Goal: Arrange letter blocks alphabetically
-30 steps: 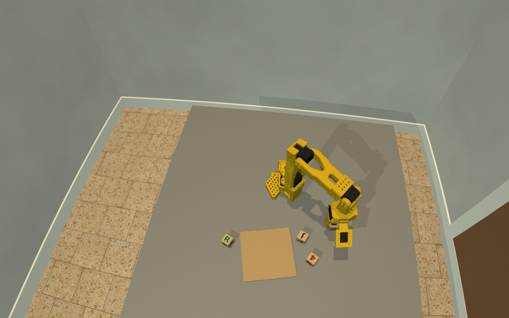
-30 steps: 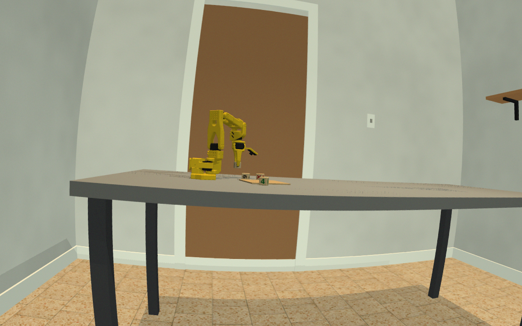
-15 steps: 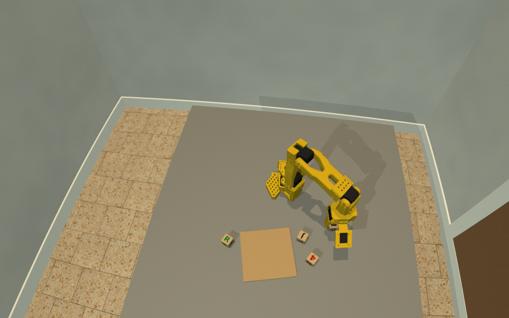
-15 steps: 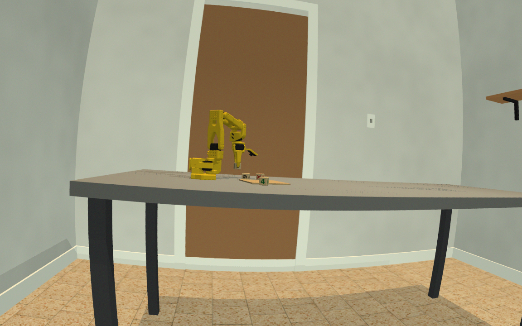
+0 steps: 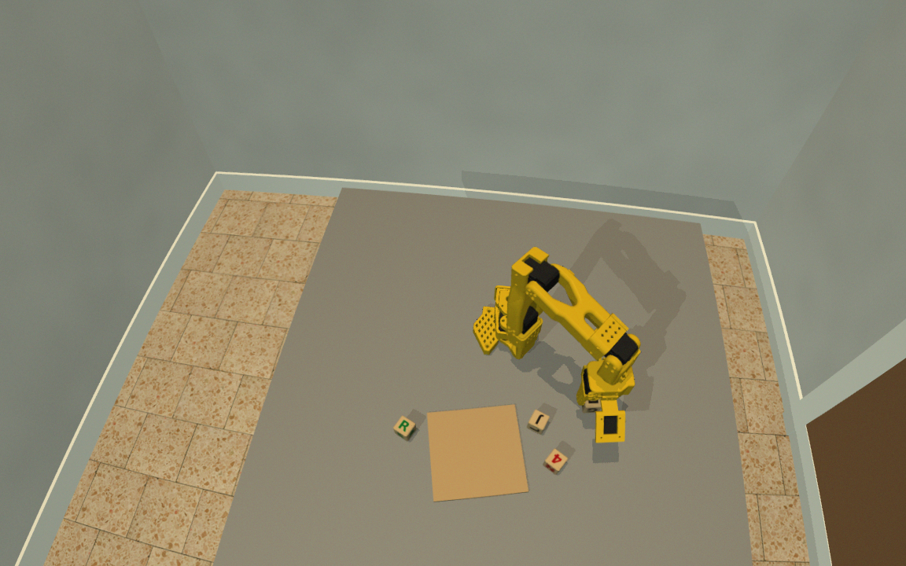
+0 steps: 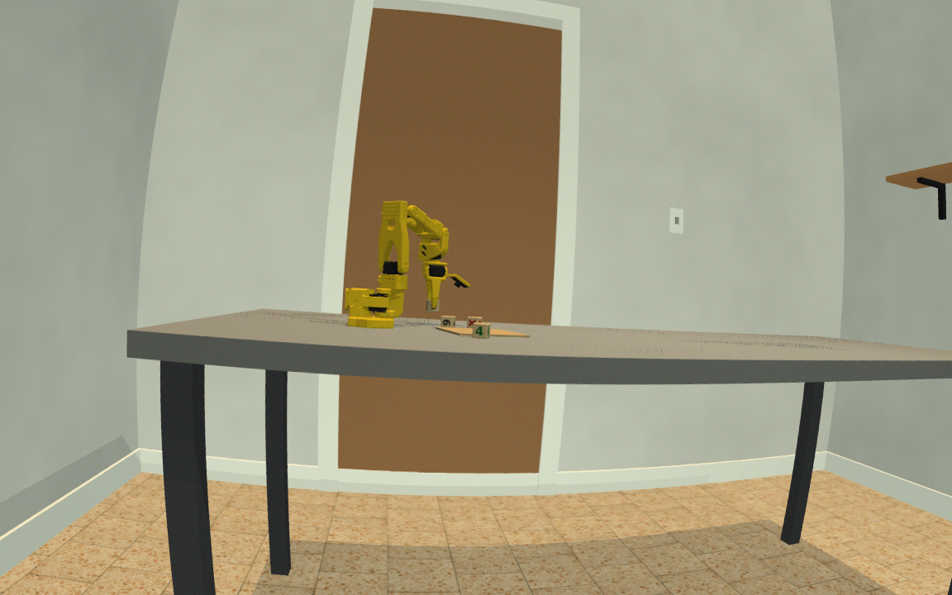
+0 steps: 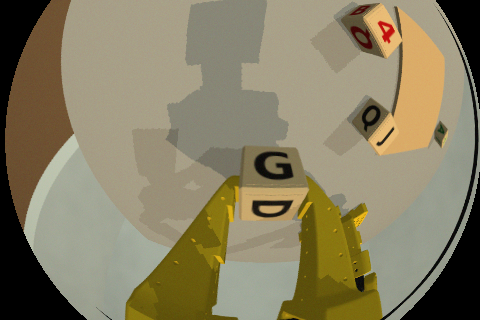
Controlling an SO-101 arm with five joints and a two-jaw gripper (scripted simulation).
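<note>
My gripper [image 5: 591, 404] [image 6: 432, 305] [image 7: 273, 204] is shut on a wooden block [image 7: 273, 167] and holds it above the table, right of the mat in the top view. The wrist view shows a black D on its lit upper face and G on a side. The tan mat [image 5: 477, 453] [image 6: 506, 335] [image 7: 422, 80] lies flat. The J block [image 5: 538, 420] [image 6: 447, 321] [image 7: 375, 124] and red 4 block [image 5: 555, 461] [image 6: 473, 321] [image 7: 372, 31] lie off its right side. The green R block [image 5: 404, 426] [image 6: 481, 330] [image 7: 441, 134] lies off its left side.
The robot's base [image 5: 506, 323] [image 6: 370, 318] stands on the grey table [image 5: 351, 316] [image 6: 612, 351], above the mat in the top view. The arm reaches out to the right of the mat there. The J and red 4 blocks stand between the held block and the mat.
</note>
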